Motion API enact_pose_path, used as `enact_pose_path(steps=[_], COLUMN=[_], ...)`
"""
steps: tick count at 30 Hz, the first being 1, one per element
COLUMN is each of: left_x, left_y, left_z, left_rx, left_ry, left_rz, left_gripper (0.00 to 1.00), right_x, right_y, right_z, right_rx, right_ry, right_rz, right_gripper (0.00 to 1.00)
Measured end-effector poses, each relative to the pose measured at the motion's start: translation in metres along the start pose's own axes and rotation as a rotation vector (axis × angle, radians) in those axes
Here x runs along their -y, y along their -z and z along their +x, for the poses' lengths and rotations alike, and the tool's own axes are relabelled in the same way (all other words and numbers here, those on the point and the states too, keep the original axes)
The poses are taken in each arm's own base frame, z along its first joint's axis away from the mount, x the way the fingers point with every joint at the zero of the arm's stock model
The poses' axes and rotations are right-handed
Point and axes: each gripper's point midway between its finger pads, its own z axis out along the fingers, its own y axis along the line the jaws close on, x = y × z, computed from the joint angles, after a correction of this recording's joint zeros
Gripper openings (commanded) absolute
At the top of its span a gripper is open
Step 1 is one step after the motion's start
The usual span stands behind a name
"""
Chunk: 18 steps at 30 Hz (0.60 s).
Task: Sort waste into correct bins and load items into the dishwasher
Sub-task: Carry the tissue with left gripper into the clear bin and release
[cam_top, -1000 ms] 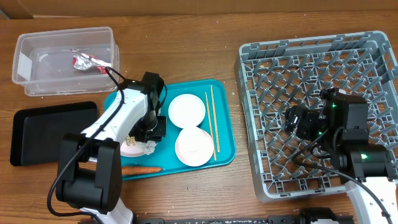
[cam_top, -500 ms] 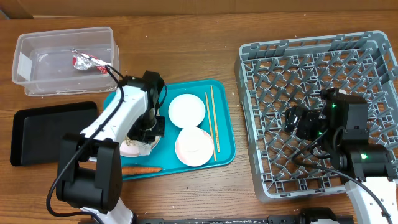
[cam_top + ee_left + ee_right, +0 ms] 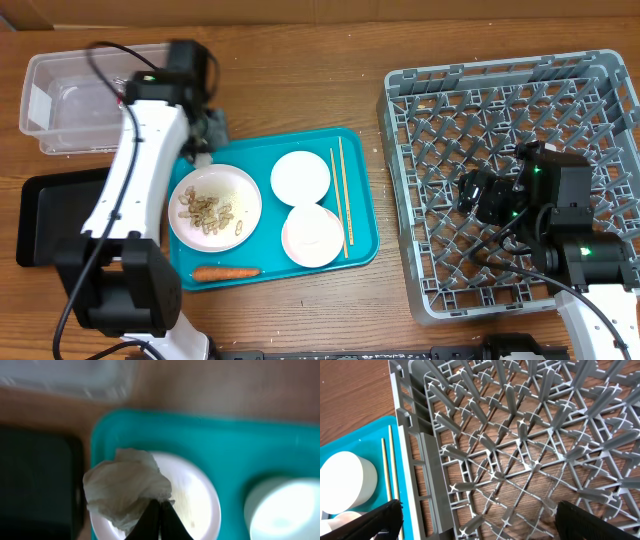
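My left gripper [image 3: 160, 506] is shut on the crumpled white scrap [image 3: 125, 487] and holds it above the white plate [image 3: 215, 207], which carries beige food bits [image 3: 210, 212]. In the overhead view this gripper [image 3: 208, 126] hangs beside the clear tub [image 3: 70, 100]. The orange carrot [image 3: 226, 272], two white bowls [image 3: 300, 177] [image 3: 312, 235] and the chopsticks [image 3: 340, 195] lie on the teal tray [image 3: 365, 245]. My right gripper [image 3: 487, 520] stands open over the grey dish rack [image 3: 520, 440], with nothing between its fingers. The red wrapper is hidden behind my left arm.
A shallow black tray [image 3: 45, 225] lies left of the teal tray, below the clear tub. The dish rack [image 3: 600, 90] fills the right side of the wooden table. A cardboard edge runs along the back.
My left gripper closed on the white scrap at the plate, then rose and swung back toward the clear tub, uncovering the plate. The right arm has not moved.
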Motion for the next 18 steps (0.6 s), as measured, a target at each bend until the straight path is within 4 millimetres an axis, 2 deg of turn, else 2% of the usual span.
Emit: enact_pose_path(steps=[3,11,12,14,15,18], left_x=[-0.019,-0.055,-0.056,-0.060,-0.061,-0.063], left_y=[0.002,0.020,0.021,0.023,0.022,0.011], left_z=[-0.042,-0.115,-0.117,-0.125,-0.128,-0.130], left_rx=[0.148,0.433,0.443,0.475,0.482,0.471], left_ry=[0.078,0.226,0.230,0.245,0.256,0.266], left_rz=[0.013,0.030,0.031,0.035,0.036,0.033], left_gripper=[0.04,0.04,0.07,0.30,0.35,0.40], right_x=[0.000,-0.001,-0.001,0.000,0.000,-0.001], right_y=[0.000,0.000,0.000,0.000,0.000,0.000], right_z=[0.000,-0.002,-0.002,-0.002,-0.002,-0.002], right_rx=[0.002,0.007,0.007,0.007,0.007,0.007], right_ry=[0.000,0.000,0.000,0.000,0.000,0.000], right_rz=[0.000,-0.002,-0.002,-0.002,-0.002,-0.002], right_gripper=[1.00,1.00,1.00,1.00,1.00,1.00])
